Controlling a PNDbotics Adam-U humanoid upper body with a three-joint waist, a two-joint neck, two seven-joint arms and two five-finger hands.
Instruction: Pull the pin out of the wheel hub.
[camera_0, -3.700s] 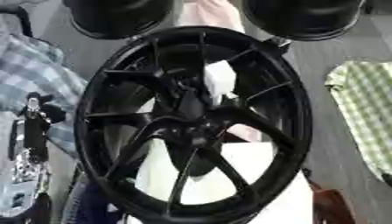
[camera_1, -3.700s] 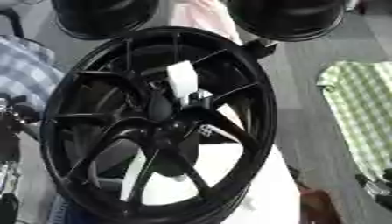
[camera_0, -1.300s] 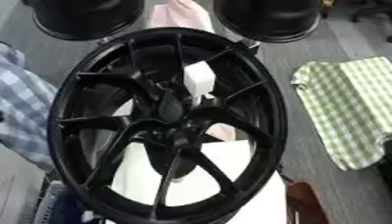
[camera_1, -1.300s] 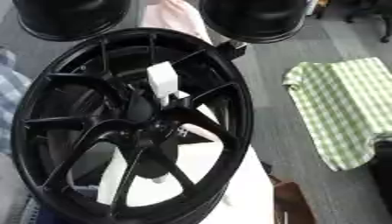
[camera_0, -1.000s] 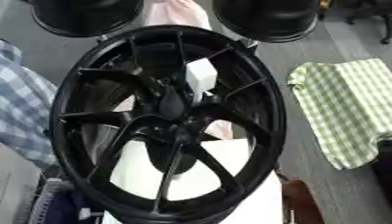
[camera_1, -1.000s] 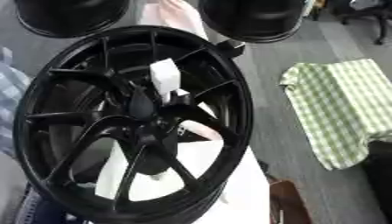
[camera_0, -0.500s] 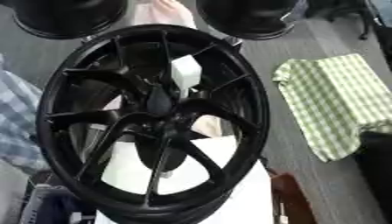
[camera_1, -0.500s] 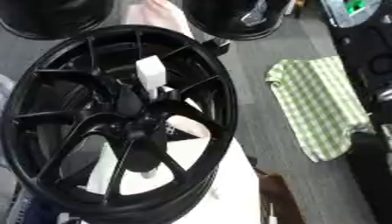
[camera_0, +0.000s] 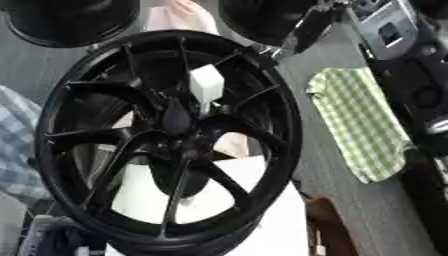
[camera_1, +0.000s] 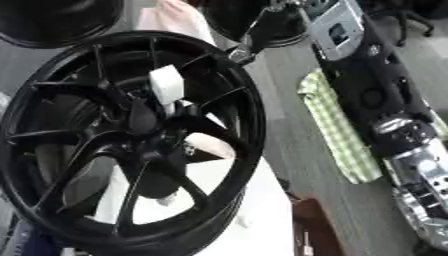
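Main change from a moment ago: the robot's right arm (camera_1: 376, 95) has come in along the right side, black with silver joints, running from a grey boxy part near the top down to the lower right corner; the whole picture has also swung a bit, but that's the head tilting, not the stuff moving; the pin looks to be sitting where it was.

The wheel hub (camera_0: 282, 125) is a big black multi-spoke rim filling the left and middle, lying tilted on a white table (camera_0: 280, 227); the pin (camera_0: 206, 84) is a white blocky piece standing up just above the hub's centre boss, between two upper spokes, and it's still stuck in there, nothing touching it.

The silvery lump at the upper end of the arm is the right hand (camera_1: 424, 200); it's too smeared to make out, so whether it's released, clenched or grasping something I honestly can't tell; either way it's well apart from the pin, by the top right of the rim.

Right of the wheel there's a green checked cloth (camera_0: 354, 120) lying flat, with the arm crossing over its far edge; two more black wheels (camera_0: 70, 22) sit at the top, with something pale pink (camera_0: 179, 17) between them; a bit of blue plaid fabric (camera_0: 16, 145) pokes in at the left edge, and a brown thing (camera_0: 325, 227) sits beside the table's lower right.
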